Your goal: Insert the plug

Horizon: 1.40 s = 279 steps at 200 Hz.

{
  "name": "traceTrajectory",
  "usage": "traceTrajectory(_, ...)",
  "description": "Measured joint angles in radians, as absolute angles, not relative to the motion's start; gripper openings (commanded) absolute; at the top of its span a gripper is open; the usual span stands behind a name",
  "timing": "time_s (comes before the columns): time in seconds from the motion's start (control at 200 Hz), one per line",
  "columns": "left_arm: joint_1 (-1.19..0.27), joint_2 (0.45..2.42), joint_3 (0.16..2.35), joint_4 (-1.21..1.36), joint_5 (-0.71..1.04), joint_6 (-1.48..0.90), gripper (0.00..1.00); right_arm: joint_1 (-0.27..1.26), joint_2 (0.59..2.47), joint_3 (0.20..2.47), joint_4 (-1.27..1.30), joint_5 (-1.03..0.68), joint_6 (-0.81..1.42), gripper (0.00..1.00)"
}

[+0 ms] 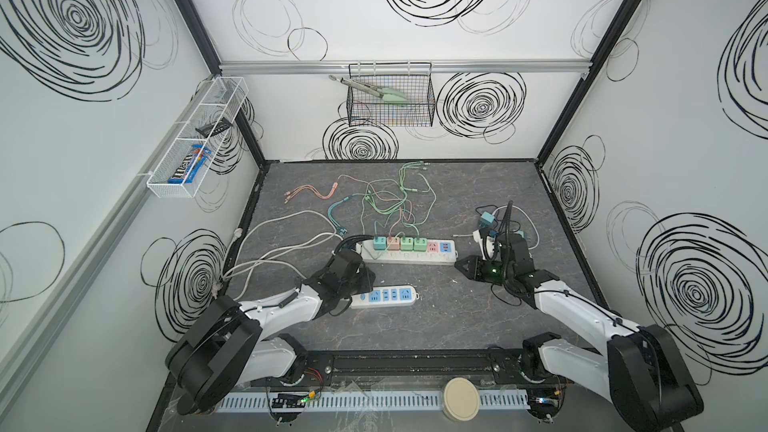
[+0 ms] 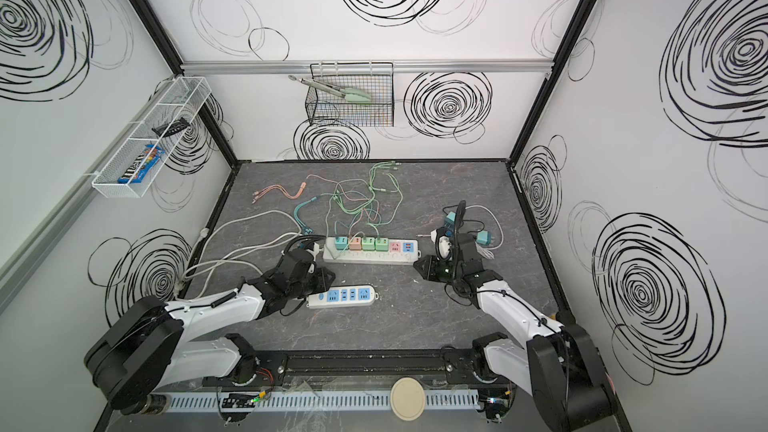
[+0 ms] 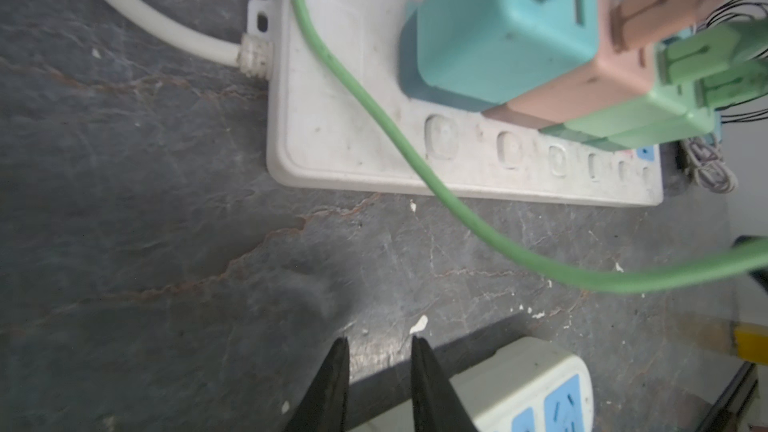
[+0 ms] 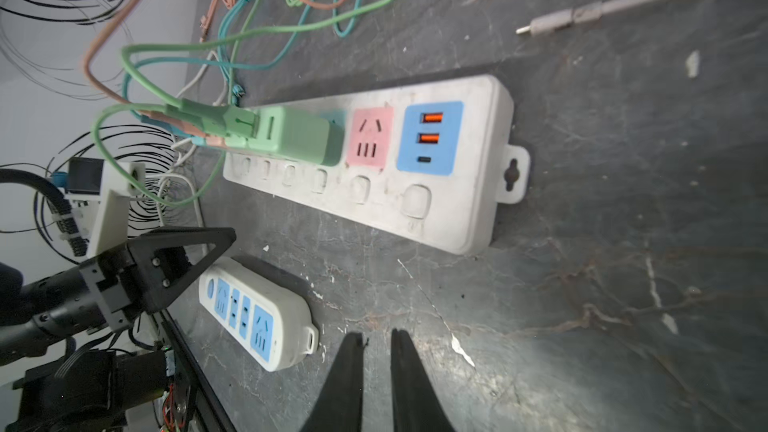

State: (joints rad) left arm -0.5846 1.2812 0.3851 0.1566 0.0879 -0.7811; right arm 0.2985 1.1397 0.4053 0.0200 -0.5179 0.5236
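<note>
- Nearest, at the front edge: a cream round disc (image 1: pixel 460 398).
- Left jaws released, a clear gap, empty, over the table (image 3: pixel 166 243) between the small power strip (image 3: pixel 519 384) and the long power strip (image 3: pixel 332 76).
- Right jaws all but clenched, on nothing, off the long power strip's far end.
- Teal plug (image 1: pixel 486 220) lying on the table behind the right arm, apart from the free pink socket (image 4: pixel 371 138).

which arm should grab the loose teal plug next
Right. The loose teal plug lies just beyond the right gripper, and the empty pink socket is toward that end of the strip; the left gripper is at the opposite end.
</note>
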Motion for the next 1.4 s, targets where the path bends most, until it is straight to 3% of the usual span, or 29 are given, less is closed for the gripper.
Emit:
traceTrajectory(0.12, -0.574, 1.316, 0.385, 0.210, 0.105, -0.791, 0.27, 0.303, 1.239, 0.407, 0.027, -0.552, 0.531, 0.00)
traceTrajectory(0.836, -0.468, 1.504, 0.441, 0.362, 0.136, -0.805, 0.26, 0.302, 1.599, 0.545, 0.216, -0.545, 0.579, 0.00)
traceTrajectory(0.936, -0.463, 1.510, 0.468, 0.346, 0.138, -0.785, 0.32, 0.302, 1.624, 0.575, 0.223, -0.545, 0.581, 0.08)
traceTrajectory(1.021, -0.470, 1.491, 0.481, 0.322, 0.132, -0.771, 0.37, 0.303, 1.617, 0.578, 0.223, -0.542, 0.581, 0.21)
traceTrajectory(1.201, -0.475, 1.325, 0.464, 0.221, 0.059, -0.752, 0.51, 0.303, 1.494, 0.555, 0.195, -0.505, 0.573, 0.43)
traceTrajectory(1.316, -0.456, 1.180, 0.449, 0.158, -0.030, -0.728, 0.68, 0.303, 1.401, 0.550, 0.176, -0.466, 0.555, 0.51)
traceTrajectory(1.396, -0.419, 1.121, 0.454, 0.142, -0.070, -0.704, 0.72, 0.303, 1.365, 0.550, 0.163, -0.442, 0.542, 0.53)
